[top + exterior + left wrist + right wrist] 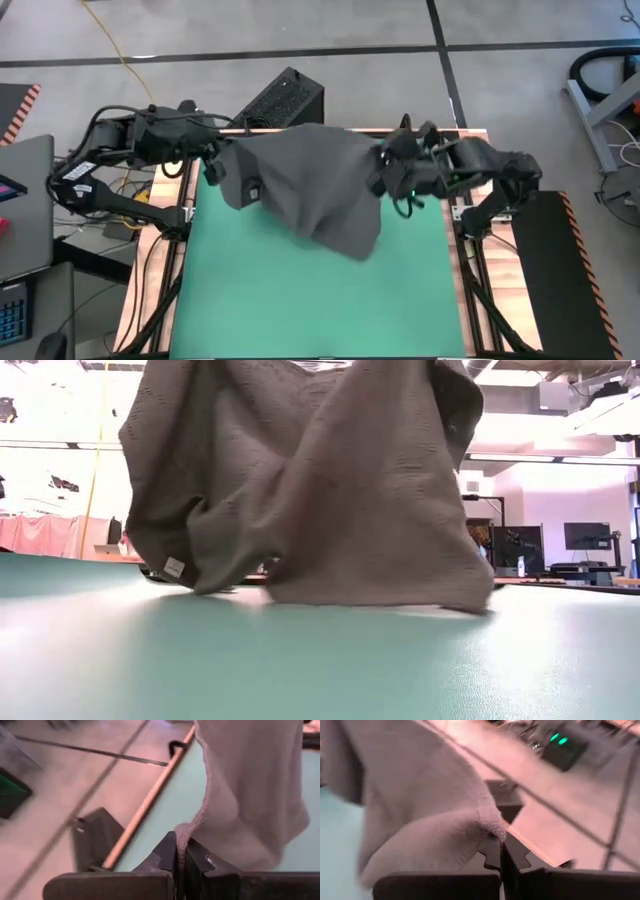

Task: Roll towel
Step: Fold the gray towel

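High view showed my two grippers holding the towel (305,185) up between them over the far part of the green mat (300,300): my left gripper (213,168) had one top corner pinched near the mat's far left, my right gripper (384,165) had the other near the far right, and the grey cloth sagged between and trailed toward the middle of the mat. Low view, level with the tabletop, showed the towel hanging as a broad curtain, its lower hem bunched and uneven, one fold touching or nearly touching the mat on the right side, and the small white tag (174,567) at the lower left corner just above the surface. Left wrist view showed my left fingers (167,855) clamped together on a thin edge of the cloth, which rose away from them over the mat's far edge and the wooden table rim (145,807). Right wrist view showed my right fingers (492,852) likewise closed tight on a hemmed corner, the rest of the towel draping away to the side. I judged the step in hand to be spreading the towel flat before any rolling. To do it well I would keep both corners level and taut, let the hanging hem land first, then lay the cloth down so no fold got trapped underneath.
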{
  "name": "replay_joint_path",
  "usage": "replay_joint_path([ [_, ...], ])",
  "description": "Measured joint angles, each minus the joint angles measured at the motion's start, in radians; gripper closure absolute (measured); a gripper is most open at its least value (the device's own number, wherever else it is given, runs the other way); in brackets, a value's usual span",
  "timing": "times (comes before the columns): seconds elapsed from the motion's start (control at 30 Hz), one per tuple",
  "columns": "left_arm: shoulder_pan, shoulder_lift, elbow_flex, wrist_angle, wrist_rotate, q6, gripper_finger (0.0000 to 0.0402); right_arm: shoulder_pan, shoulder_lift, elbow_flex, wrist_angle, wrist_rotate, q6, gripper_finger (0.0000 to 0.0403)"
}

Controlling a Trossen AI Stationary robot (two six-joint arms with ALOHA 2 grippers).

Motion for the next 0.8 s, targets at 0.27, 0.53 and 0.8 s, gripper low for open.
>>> replay_joint_path([
  [0.27,0.055,0.039,0.0,0.054,-0.09,0.052,0.0401,-0.141,0.003,0.064,0.0,0.017,-0.154,0.0392],
  [0.53,-0.04,0.024,0.0,0.012,0.031,-0.194,0.0401,-0.048,0.003,0.063,0.0,0.021,-0.121,0.0392],
  [0.8,-0.227,0.08,0.0,0.348,0.413,-0.48,0.0401,0.11,0.003,0.063,0.0,0.3,-0.093,0.0392],
])
